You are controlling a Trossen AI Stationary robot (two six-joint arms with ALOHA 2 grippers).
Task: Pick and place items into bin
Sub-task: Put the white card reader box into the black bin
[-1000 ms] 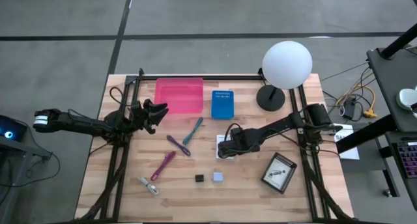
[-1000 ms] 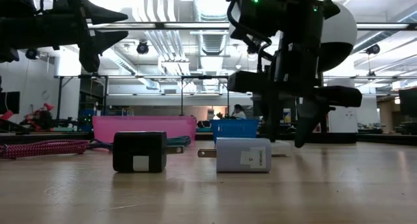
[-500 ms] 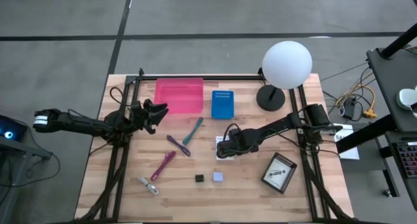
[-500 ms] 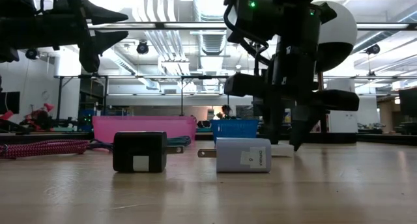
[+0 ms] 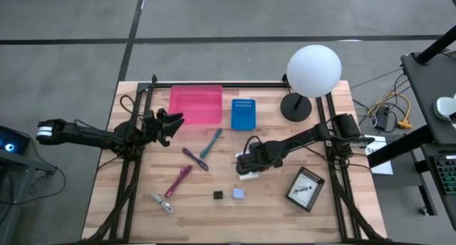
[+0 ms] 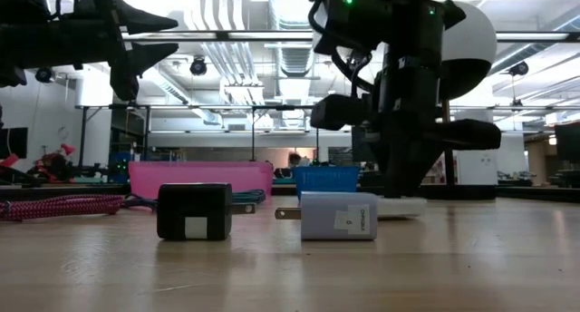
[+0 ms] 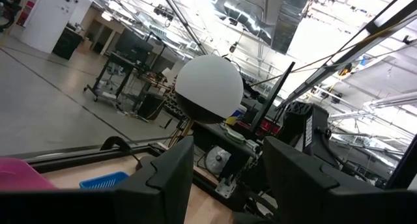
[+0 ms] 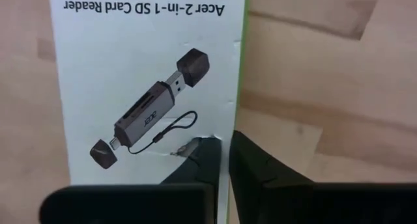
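Observation:
A white printed card [image 8: 150, 74] showing an SD card reader lies at mid-table, and my right gripper [image 8: 227, 146] stands over it, shut on its edge. My left gripper [image 5: 174, 120] hovers open and holding nothing above the table's left, beside the pink bin [image 5: 196, 104]. Lying loose on the wood are a teal bundled cable [image 5: 211, 143], a purple one [image 5: 194, 159], a magenta one [image 5: 178, 180], a silvery clip [image 5: 162, 203], a black cube [image 6: 194, 211], a lavender cube [image 6: 339, 216] and a second card [image 5: 306, 188]. My right gripper pinches the card's green-striped long edge [image 8: 233, 120] between its two fingers [image 8: 208, 160], one on the printed face and one just past the edge. The fingers come from above, pointing down. The card [image 6: 403, 206] rests flat on the table.
A blue bin [image 5: 243, 114] stands to the right of the pink one at the far side. The white globe lamp [image 5: 312, 70] stands at the far right corner. A braided cable [image 6: 54, 206] lies at the left, and black frame rails run along both table sides.
My right gripper has come down onto the white card and shut, its fingers closing from wide apart to a narrow pinch on the card's edge. The card stays on the table.

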